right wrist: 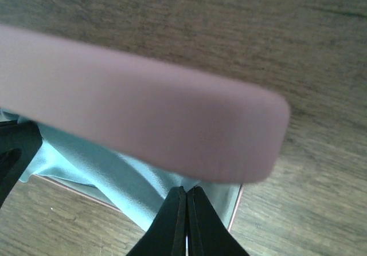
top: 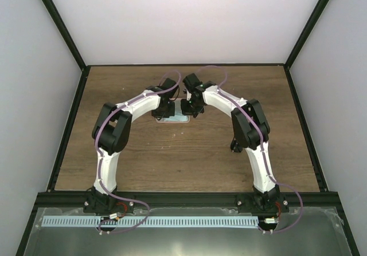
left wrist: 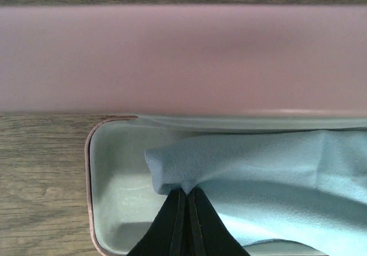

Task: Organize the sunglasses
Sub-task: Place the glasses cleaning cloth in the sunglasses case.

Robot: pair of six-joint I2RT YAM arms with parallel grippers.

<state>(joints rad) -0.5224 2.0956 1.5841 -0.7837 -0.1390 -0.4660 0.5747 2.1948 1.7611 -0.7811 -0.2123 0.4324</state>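
Centred toward the worktop's (top: 189, 158) far edge, left jaws pinch the blue cloth (left wrist: 275, 170) inside the open pink case (left wrist: 172, 61). Right jaws, pressed together, meet its fold, likely to tuck it flat.

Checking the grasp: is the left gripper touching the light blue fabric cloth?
Touching. Left wrist view: the left gripper pinches a puckered fold of the light blue fabric cloth.

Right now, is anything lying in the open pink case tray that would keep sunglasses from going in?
Yes. The light blue cloth covers most of the case tray, with the left gripper and right gripper both shut on it. The sunglasses show on the worktop at the right, partly hidden by the right arm.
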